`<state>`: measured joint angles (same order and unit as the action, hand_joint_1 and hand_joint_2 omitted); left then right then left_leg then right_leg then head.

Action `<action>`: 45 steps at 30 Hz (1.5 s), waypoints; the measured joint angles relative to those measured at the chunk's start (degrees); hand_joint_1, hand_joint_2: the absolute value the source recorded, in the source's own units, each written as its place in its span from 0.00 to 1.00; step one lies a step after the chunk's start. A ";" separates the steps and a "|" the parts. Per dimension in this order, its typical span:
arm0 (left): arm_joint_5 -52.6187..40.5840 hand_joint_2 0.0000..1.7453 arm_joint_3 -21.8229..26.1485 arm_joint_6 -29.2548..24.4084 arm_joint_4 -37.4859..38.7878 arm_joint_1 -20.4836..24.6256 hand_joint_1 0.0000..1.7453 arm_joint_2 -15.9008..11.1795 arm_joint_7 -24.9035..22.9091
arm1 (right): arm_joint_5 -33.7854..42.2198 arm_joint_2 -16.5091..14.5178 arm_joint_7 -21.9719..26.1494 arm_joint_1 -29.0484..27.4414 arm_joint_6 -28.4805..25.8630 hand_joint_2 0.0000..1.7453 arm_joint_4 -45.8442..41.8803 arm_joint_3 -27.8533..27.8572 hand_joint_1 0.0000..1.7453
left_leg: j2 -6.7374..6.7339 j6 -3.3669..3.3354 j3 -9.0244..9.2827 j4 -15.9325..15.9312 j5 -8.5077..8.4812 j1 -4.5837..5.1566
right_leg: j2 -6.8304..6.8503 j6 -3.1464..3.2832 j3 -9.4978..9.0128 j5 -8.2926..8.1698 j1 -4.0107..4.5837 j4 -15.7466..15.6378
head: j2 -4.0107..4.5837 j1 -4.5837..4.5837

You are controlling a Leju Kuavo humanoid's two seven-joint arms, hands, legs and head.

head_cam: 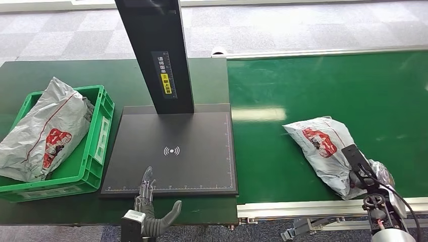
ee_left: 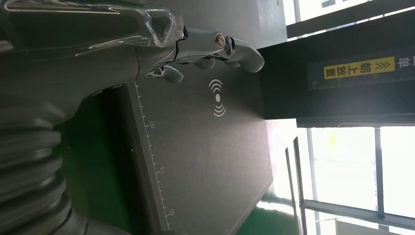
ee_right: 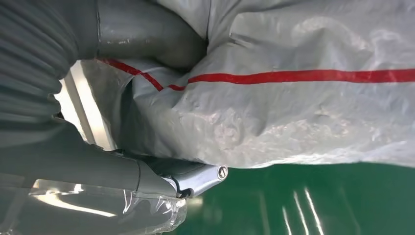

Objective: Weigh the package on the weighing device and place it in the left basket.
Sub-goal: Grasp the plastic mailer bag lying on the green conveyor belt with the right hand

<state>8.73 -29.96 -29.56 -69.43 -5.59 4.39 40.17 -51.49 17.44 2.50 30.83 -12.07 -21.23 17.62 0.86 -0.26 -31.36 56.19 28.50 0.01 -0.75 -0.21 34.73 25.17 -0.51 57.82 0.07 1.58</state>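
A grey plastic package with red print lies on the green conveyor belt, right of the scale. My right hand is at its near end. In the right wrist view the thumb presses into the package from one side and a finger lies against the other, so the hand grips it. The black scale plate is bare. My left hand hovers at the plate's near edge with fingers spread, holding nothing. The green basket stands left of the scale.
Another grey package fills the green basket. A tall black post rises from the back of the scale. A metal rail borders the belt's near edge.
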 joint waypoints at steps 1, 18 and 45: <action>0.06 1.00 0.00 -0.10 -0.01 -0.02 0.00 -0.01 -0.01 | 0.17 -0.15 0.54 0.11 -0.22 1.00 -0.41 0.00 1.00 | 0.00 0.00 0.00 0.00 0.00 0.00 | 0.00 0.00 0.00 0.00 0.00 0.00 | 0.00 0.01; -0.34 1.00 0.11 -1.85 -1.32 -0.23 0.00 0.02 0.01 | 1.79 -2.68 7.17 1.05 -5.05 1.00 -6.86 -0.36 1.00 | 0.04 0.01 -0.01 0.00 -0.01 0.00 | 0.05 0.00 0.04 0.00 0.00 0.01 | 0.00 0.01; -14.27 1.00 11.01 -2.03 -14.68 2.25 0.00 -0.44 -0.01 | 3.18 -21.03 6.39 -5.30 -1.79 1.00 -50.71 -39.92 1.00 | -0.12 0.15 0.00 -0.05 -0.17 -0.10 | -0.09 0.07 0.11 -0.03 0.13 0.05 | 0.00 -0.01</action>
<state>-5.54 -18.95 -31.58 -84.11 -3.35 3.95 40.16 -48.31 -3.59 8.90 25.53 -13.86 -71.95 -22.30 0.75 -0.11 -31.36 56.14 28.33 -0.09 -0.83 -0.14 34.84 25.13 -0.38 57.87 0.07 1.57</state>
